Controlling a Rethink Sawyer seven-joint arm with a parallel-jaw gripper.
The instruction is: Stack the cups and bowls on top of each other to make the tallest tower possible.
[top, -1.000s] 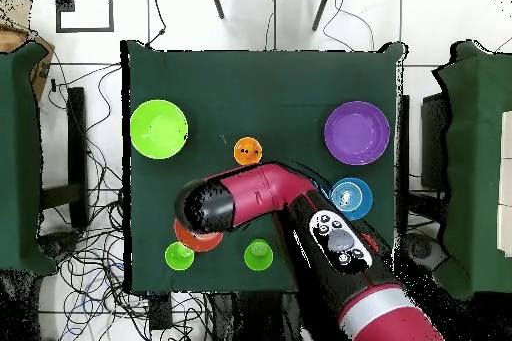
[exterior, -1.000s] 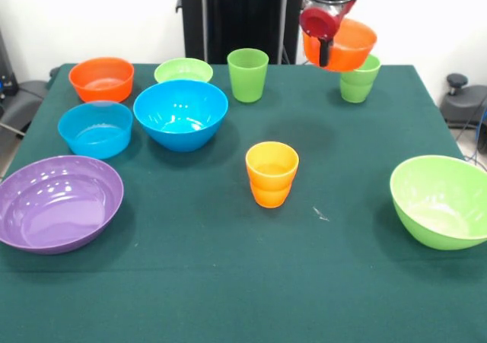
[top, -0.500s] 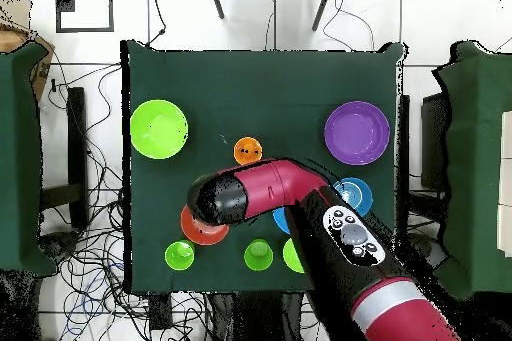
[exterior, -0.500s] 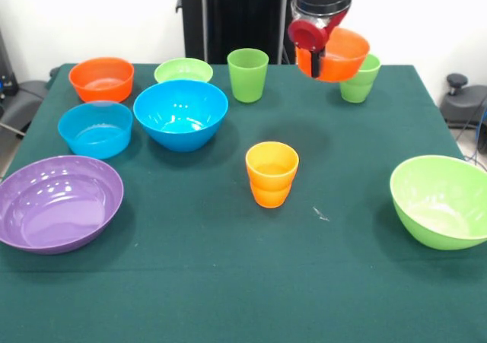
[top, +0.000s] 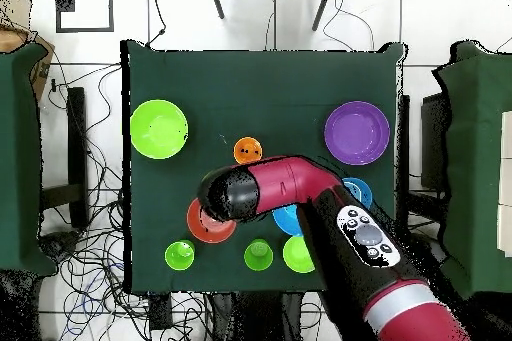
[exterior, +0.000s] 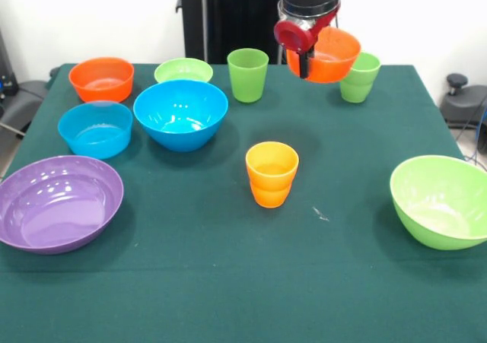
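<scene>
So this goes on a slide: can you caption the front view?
Sawyer gripper carries an orange bowl above the green table, between two green cups.

Glossy plastic bowls (exterior: 181, 113) and cups (exterior: 272, 174) stand on a matt green cloth-covered table (exterior: 228, 282).

Glossy red arm (top: 300, 185), black joints, grey band

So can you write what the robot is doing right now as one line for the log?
gripper: shut on orange bowl | bowl: lifted off table, beside green cup | tower: not started
</scene>
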